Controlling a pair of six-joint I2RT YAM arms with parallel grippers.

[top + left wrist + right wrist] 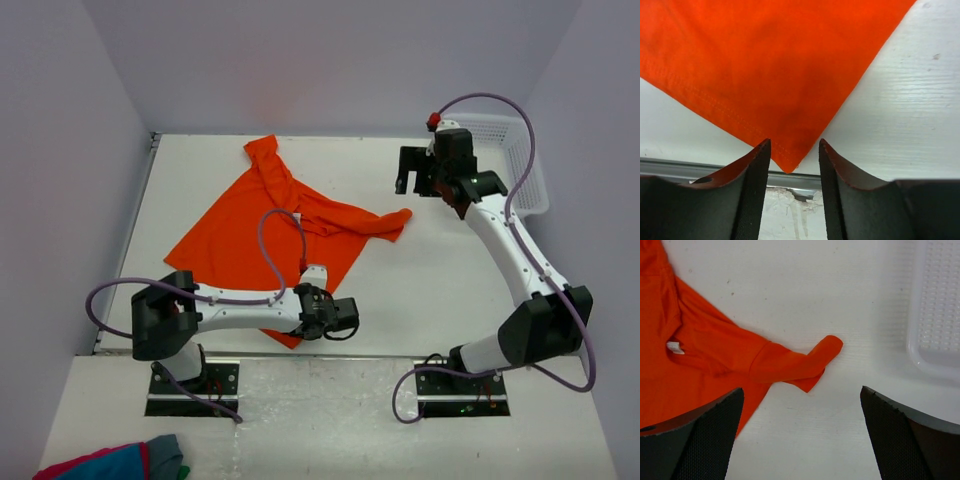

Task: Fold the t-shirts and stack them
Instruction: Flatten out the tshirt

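A bright orange t-shirt [270,220] lies crumpled and spread on the left half of the white table. My left gripper [340,318] is low at the shirt's near corner. In the left wrist view that corner [787,162] pokes between the fingertips of the left gripper [794,145], whose jaws stand partly apart with a clear gap and no grip on the cloth. My right gripper [410,180] hovers high at the back right, wide open. In the right wrist view the shirt [715,355] with its twisted sleeve end [827,347] lies ahead of the right gripper [802,392], apart from it.
A white plastic basket [520,160] stands at the back right corner, its rim [935,315] showing in the right wrist view. A red, blue and grey cloth bundle [120,462] lies off the table at the front left. The table's metal front edge [690,167] runs just behind the left fingers.
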